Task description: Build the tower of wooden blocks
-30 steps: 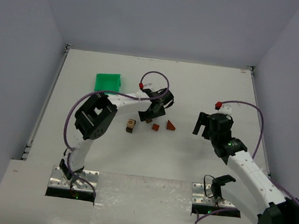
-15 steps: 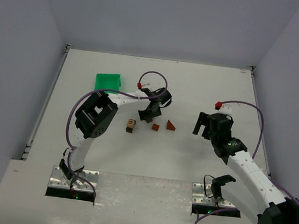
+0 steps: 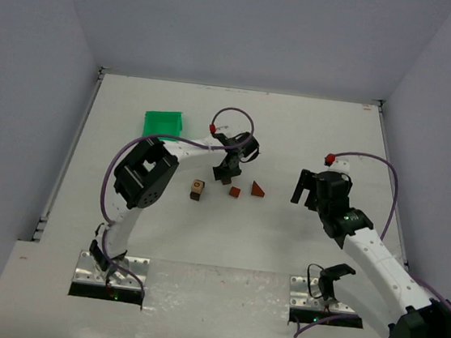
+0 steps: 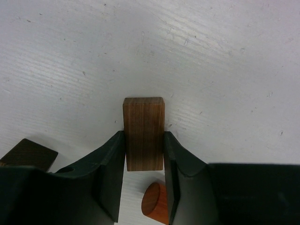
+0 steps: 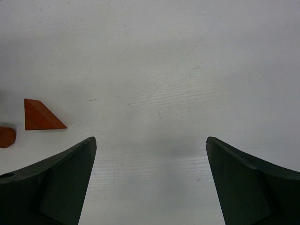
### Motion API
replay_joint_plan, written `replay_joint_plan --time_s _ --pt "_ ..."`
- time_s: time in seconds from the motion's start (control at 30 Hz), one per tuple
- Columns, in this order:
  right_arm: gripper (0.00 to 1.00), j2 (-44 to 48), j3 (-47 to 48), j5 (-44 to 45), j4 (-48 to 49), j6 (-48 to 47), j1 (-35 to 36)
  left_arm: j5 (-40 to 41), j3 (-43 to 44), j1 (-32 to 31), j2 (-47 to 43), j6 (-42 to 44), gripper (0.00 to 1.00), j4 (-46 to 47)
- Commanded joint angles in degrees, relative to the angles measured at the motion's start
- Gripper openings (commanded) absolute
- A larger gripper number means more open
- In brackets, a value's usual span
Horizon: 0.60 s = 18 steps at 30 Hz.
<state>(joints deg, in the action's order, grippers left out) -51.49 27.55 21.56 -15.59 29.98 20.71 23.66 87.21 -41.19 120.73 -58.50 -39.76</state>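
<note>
Though overhead hides it, left gripper (image 4: 144, 137) seemingly clamps the brown bar (image 4: 144, 117); right gripper (image 5: 150, 141) gapes wide.

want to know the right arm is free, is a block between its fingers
No: in the right wrist view only bare table lies between the right fingers, and the red wedge sits outside them.

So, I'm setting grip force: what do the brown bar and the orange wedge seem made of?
The brown bar: wood, matte, dark; lengthwise grain shows. The orange wedge: probably wood too, smooth reddish stain or paint; no grain visible.
</note>
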Motion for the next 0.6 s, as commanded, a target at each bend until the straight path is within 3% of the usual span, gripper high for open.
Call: replay_joint_plan --time_s 0.0,0.03,0.13,0.33,0.4,0.57 --pt "0.99 1.3 1.1 1.7 0.8 0.6 -0.2 -0.2 1.4 0.6 0.9 1.7 0.23 1.2" --pt "0.99 1.3 1.2 1.7 0.8 0.6 -0.3 -0.2 1.7 0.6 0.9 2.3 0.21 1.1" --pt "0.99 0.7 1.4 1.6 0.8 0.5 -0.3 -0.2 3.3 0.6 -0.4 9.3 0.01 2.4" --pt "0.99 0.2 1.5 1.6 0.8 0.4 -0.3 -4.9 2.5 0.2 -7.9 28.1 0.0 6.1" --pt "0.99 0.2 1.5 1.6 0.8 0.4 -0.3 -10.1 0.7 0.1 -10.9 33.5 0.0 6.1" --pt "0.99 0.0 1.6 1.6 0.8 0.3 -0.2 -12.5 -4.8 0.2 -16.8 37.1 0.0 2.1"
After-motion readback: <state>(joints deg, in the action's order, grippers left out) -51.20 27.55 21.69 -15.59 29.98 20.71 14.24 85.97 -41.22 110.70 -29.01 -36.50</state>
